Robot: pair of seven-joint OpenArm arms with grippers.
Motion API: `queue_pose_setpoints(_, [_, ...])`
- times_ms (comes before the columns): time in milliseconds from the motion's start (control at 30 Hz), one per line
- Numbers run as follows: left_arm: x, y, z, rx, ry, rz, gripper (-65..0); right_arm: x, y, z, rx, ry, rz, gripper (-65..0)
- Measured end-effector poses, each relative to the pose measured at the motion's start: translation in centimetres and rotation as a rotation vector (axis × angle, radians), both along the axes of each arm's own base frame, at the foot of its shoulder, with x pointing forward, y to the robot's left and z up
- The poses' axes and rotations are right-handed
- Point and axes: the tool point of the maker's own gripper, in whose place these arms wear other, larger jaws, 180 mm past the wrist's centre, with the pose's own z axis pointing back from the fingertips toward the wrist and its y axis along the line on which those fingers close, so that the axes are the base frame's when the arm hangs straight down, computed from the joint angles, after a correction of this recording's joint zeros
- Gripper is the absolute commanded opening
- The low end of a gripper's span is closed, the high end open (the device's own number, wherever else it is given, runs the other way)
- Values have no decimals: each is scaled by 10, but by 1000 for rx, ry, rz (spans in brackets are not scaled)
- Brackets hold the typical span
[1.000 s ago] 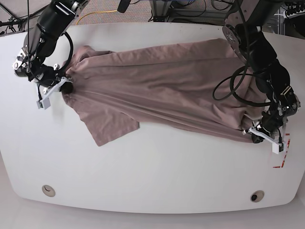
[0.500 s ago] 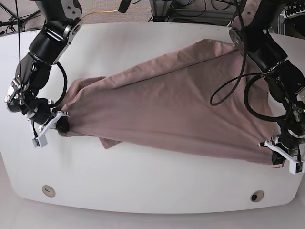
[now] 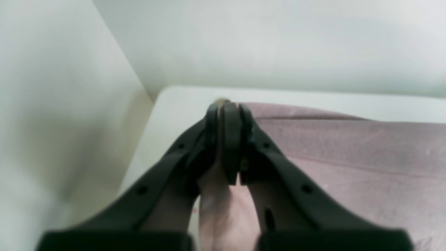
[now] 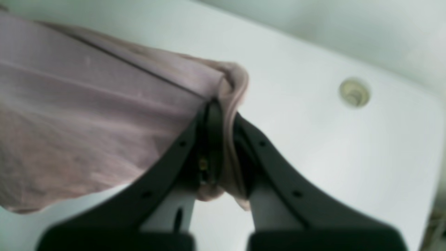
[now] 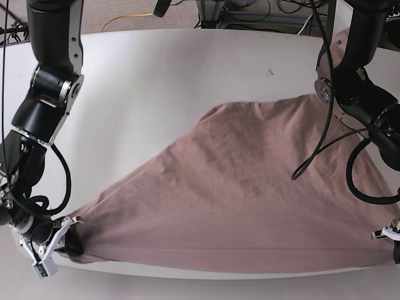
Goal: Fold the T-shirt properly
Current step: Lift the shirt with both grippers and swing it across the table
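The mauve T-shirt (image 5: 237,200) hangs taut between both grippers, and its near edge runs in a straight line along the table's front edge. My right gripper (image 5: 70,244) is at the front left corner, shut on a bunched corner of the T-shirt (image 4: 87,122); its tips (image 4: 223,104) pinch the cloth. My left gripper (image 5: 394,242) is at the front right edge, partly cut off by the frame. In the left wrist view that gripper (image 3: 226,111) is shut on cloth, and the T-shirt (image 3: 348,157) stretches away to the right.
The white table (image 5: 187,81) lies bare behind the shirt, with a small dark mark (image 5: 270,72) on it. A round hole (image 4: 354,92) in the tabletop sits near my right gripper. Cables (image 5: 250,12) lie beyond the far edge.
Both grippers have moved toward the table's front edge, pulling the shirt with them. The cloth has left the back of the table and is drawn into a wide triangle.
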Motion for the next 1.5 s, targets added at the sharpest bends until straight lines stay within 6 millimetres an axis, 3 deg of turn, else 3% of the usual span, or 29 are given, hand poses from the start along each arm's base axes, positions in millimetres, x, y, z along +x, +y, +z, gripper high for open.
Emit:
queue_pose_setpoints(267, [-8,16,95,34,-200,38,-647,21,6,106,-111,-178,42,-650])
queue_pose_setpoints(433, [-8,8,148,91,-285,8,-647,30,-2,175,-124,-263,30,-650])
queue_pose_setpoints(533, [-16,15,167,91,-330,37,-647,30,-10,195,-164,-278,9,-650])
queue_pose_setpoints(600, [-18,18,171,93,-339,45,-647,29,-13,195,-183,-274,5,-650])
queue_pose_setpoints(667, [-16,17,166,106,-325,48,-647,29,-16,184,-207,-235,-2,-650])
queue_pose_setpoints(767, [-6,4,142,122,-269,19,-647,25,-13,169,-224,-184,10,-650])
queue_pose_setpoints(900, [6,-11,90,112,-158,-27,-647,14,-10,162,-173,-236,49,-650])
queue_pose_setpoints(967, [6,-13,68,108,-115,-28,-647,6,-17,140,-154,-221,44,-650])
queue_pose_setpoints(1067, [4,-18,27,106,-29,-31,-646,-12,-34,58,-161,-62,-7,-650])
queue_pose_setpoints(1200, [1,-32,-19,94,55,-71,-646,-44,-37,-27,-114,90,-14,-650])
queue_pose_setpoints(1300, [-4,-35,-57,78,139,-75,-646,-67,-43,-67,-76,159,-54,-650])
queue_pose_setpoints(1400, [-13,-40,-91,67,215,-88,-647,-98,-37,-98,-16,177,-68,-650])
queue_pose_setpoints(1500, [-18,-40,-107,69,229,-92,-647,-124,-25,-137,11,262,-78,-650])
